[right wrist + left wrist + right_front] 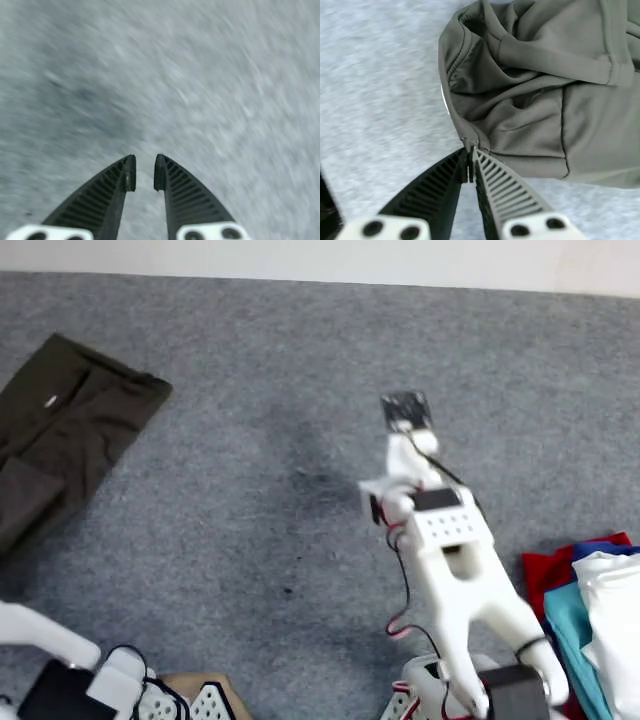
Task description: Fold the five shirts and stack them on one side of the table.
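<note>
A dark olive shirt lies partly folded at the table's left edge. In the left wrist view my left gripper is shut, its tips pinching a hem corner of this shirt. A pile of shirts sits at the table's right edge: red, teal and white, with a bit of blue showing. My right gripper hangs over the middle of the table. Its fingers stand slightly open with only grey cloth below them.
Grey cloth covers the table. The right arm's white body stretches from the front edge towards the centre. Part of the left arm's base sits at the front left corner.
</note>
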Robot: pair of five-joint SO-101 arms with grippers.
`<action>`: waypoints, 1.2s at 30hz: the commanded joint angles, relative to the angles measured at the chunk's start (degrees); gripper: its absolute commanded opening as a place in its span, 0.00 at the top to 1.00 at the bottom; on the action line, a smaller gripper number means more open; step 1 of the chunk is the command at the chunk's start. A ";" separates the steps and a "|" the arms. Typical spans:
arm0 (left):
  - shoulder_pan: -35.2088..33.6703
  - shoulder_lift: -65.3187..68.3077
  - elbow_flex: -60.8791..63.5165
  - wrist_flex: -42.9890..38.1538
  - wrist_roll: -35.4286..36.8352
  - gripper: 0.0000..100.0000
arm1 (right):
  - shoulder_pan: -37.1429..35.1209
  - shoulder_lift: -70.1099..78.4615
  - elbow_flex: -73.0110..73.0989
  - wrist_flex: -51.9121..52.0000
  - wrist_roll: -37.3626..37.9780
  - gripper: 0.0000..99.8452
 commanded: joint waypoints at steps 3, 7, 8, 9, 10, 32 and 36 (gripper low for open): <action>-1.89 -5.49 5.58 0.62 -11.43 0.99 | -7.69 14.81 -27.82 9.10 -2.90 0.92; -1.89 -5.76 10.59 0.18 -14.86 0.99 | -13.93 29.76 -44.88 12.26 -2.81 0.91; -1.89 -5.67 11.74 -0.35 -15.47 0.99 | -15.16 33.45 -48.92 12.35 -2.81 0.89; -1.89 -5.58 13.32 -1.49 -15.91 0.99 | -16.31 37.14 -53.41 12.35 -2.81 0.86; -1.89 -5.58 15.08 -2.99 -15.91 0.99 | -17.27 40.75 -58.07 12.44 -2.73 0.84; 16.40 -6.02 36.97 -11.52 -34.20 0.99 | -22.64 89.19 -130.24 20.35 -1.23 0.82; 23.16 -6.02 36.88 -5.36 -43.16 0.99 | -24.31 92.88 -134.90 20.70 -1.23 0.82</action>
